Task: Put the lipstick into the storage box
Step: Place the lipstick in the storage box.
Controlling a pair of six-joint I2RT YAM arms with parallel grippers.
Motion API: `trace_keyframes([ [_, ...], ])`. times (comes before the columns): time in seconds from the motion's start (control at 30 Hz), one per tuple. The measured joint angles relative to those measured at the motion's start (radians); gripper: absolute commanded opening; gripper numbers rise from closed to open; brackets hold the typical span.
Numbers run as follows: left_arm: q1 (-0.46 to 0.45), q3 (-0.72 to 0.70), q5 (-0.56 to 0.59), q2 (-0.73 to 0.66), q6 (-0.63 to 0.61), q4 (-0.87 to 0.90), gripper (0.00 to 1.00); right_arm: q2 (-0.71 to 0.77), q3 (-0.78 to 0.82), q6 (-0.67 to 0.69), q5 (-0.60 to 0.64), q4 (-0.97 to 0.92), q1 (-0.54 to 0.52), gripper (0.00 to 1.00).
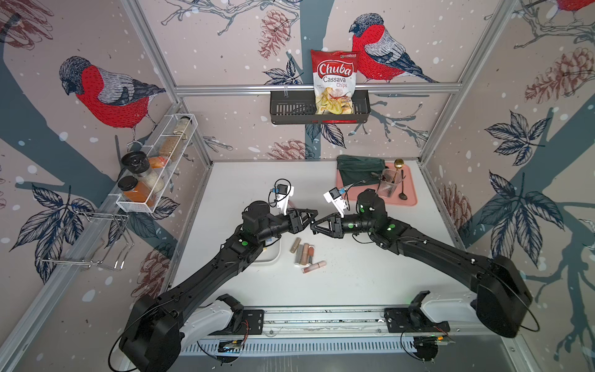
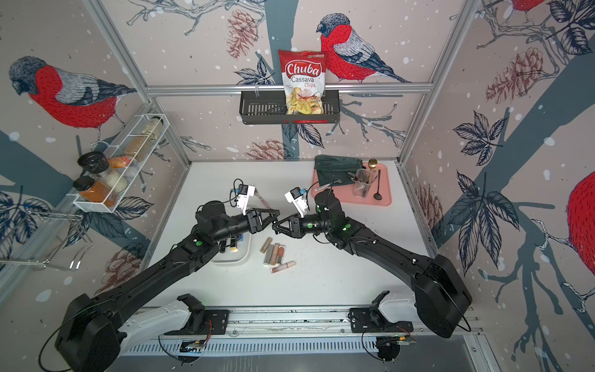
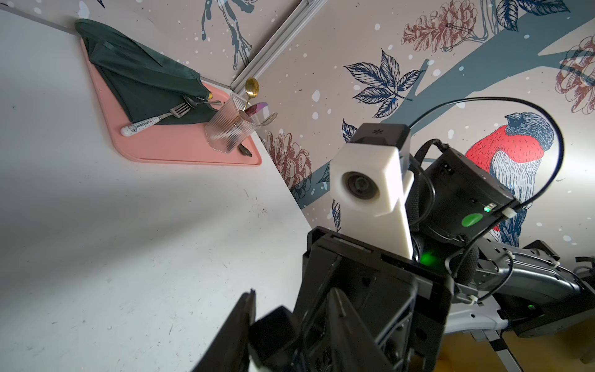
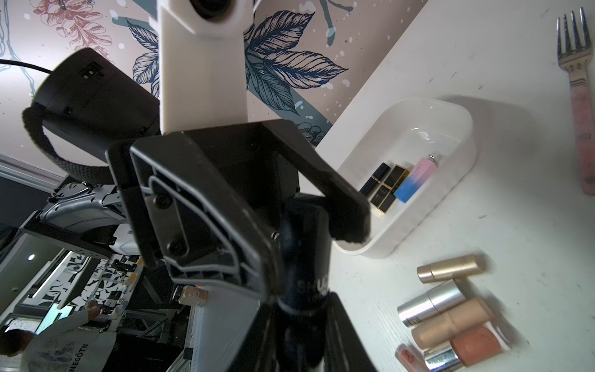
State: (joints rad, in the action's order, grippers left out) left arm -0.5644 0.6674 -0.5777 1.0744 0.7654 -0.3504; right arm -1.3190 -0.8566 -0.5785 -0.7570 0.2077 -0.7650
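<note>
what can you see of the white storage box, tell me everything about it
The storage box is a plain white, glossy plastic-looking tub, rectangular with rounded corners and low walls, open on top. It sits flat on the white table. At one end of its floor lie black and black-and-gold cases and a pink-to-blue tube, side by side. In both top views the left arm hides part of it.

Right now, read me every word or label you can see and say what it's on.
"Chuba Cassava Chips": red and white chip bag in the black slatted basket.
"SHU", rest hidden: dark tube in the right wrist view.
"NEGOTN", roughly: bystander's white shirt.
White fork handle: print too blurred.
Pink and blue tube in the white plastic storage box: lettering too small.
</note>
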Motion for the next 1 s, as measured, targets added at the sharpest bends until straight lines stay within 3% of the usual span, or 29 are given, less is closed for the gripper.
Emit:
trace_keyframes([
  [0.2,-0.002,0.0,-0.007,0.012,0.006,0.0,0.26,0.003,0.0,0.004,0.008,-0.001,0.0,0.22],
  [0.27,-0.005,0.0,-0.014,0.012,0.017,-0.008,0.18,0.004,0.0,0.016,0.013,-0.003,0.0,0.22],
  [0.37,-0.006,0.0,-0.018,0.012,0.023,-0.012,0.1,0.006,0.0,0.02,0.016,-0.005,0.0,0.29],
  [0.5,-0.008,0.0,-0.026,0.012,0.016,-0.007,0.07,0.011,0.0,0.006,0.027,-0.006,0.002,0.53],
  [0.67,-0.008,0.0,-0.024,0.011,0.012,-0.004,0.06,0.017,0.0,0.005,0.034,-0.013,0.014,0.95],
  [0.7,-0.008,0.0,-0.024,0.01,0.011,0.003,0.06,0.022,0.0,0.005,0.042,-0.012,0.017,1.0],
  [0.83,-0.007,0.027,0.009,-0.002,-0.017,0.082,0.06,0.055,0.014,0.004,0.051,-0.008,0.041,1.0],
  [1.0,0.045,0.142,0.116,-0.014,-0.128,0.325,0.06,0.144,0.061,0.004,0.081,-0.008,0.093,1.0],
])
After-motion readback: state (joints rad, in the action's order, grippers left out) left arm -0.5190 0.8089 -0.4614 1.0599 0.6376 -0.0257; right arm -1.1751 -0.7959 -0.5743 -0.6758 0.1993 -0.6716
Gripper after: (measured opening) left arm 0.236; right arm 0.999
